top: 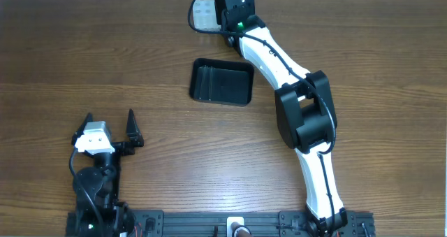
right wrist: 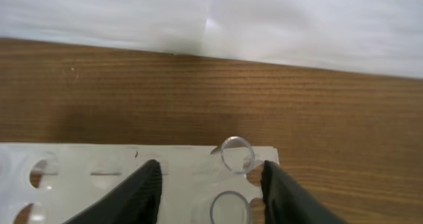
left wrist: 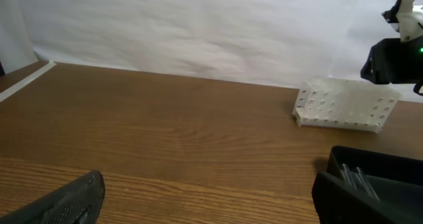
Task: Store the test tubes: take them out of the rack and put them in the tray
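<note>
Right fingers: the right gripper [right wrist: 210, 184] holds its fingers [right wrist: 142, 191] spread and empty, low over the end of the rack [right wrist: 73, 159].
Between the fingers: two clear tube rims, one in the rack's corner hole [right wrist: 236, 152] and one in the next hole closer to the wrist [right wrist: 229, 207]. Both sit a little nearer one finger than the other.
Step in hand: probably lining up for a grasp on one of these two tubes; I cannot tell which.
Doing it well: shift sideways until the chosen rim lies midway between the pads, so neither finger nudges the neighbour. Descend straight along the tube's axis and close just under the rim, softly, since glass slips and cracks. Pull straight up until the bottom clears the hole; a tilted pull would likely drag or tip the light rack, which looks unfastened.
Tray: the black tray [top: 223, 62] lies near the rack, toward the arms' bases, and already holds a few tubes [left wrist: 357, 179] lying flat. A new one should go down parallel beside them, released low.
Left gripper: the left gripper [top: 110, 131] is wide open and empty, close to its own base, well apart from tray and rack.
Surface: a wooden table [top: 363, 48].
</note>
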Tool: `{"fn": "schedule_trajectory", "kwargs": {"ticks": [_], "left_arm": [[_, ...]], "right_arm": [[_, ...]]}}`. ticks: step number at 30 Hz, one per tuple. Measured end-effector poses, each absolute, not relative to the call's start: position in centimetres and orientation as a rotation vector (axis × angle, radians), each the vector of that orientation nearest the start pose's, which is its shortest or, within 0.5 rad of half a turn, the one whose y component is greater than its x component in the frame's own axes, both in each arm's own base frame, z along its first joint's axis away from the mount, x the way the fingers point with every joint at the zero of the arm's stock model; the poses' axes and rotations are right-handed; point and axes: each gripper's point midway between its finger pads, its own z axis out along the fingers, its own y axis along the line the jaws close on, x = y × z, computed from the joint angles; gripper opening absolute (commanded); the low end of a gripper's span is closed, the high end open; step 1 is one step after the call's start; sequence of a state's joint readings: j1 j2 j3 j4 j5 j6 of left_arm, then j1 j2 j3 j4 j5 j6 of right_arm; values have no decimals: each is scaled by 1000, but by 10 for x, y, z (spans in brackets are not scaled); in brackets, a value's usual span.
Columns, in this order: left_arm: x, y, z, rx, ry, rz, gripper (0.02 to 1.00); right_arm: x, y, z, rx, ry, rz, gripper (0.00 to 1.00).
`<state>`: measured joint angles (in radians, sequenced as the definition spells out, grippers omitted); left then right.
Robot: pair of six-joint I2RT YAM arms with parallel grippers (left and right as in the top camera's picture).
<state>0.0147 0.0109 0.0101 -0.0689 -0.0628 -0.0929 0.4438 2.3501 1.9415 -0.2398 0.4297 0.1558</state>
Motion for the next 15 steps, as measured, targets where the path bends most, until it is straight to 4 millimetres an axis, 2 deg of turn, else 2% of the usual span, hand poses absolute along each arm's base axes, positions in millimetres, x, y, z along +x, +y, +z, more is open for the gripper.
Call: {"fn": "schedule_trajectory", "kwargs": {"ticks": [6, 15], "left_arm": [[246, 14, 159, -136, 1635, -8, 996], [246, 14, 159, -136, 1635, -8, 998]], "right_arm": [[605, 210, 118, -81, 2162, -135, 314], [604, 211, 117, -86, 2166, -136, 251]]}}
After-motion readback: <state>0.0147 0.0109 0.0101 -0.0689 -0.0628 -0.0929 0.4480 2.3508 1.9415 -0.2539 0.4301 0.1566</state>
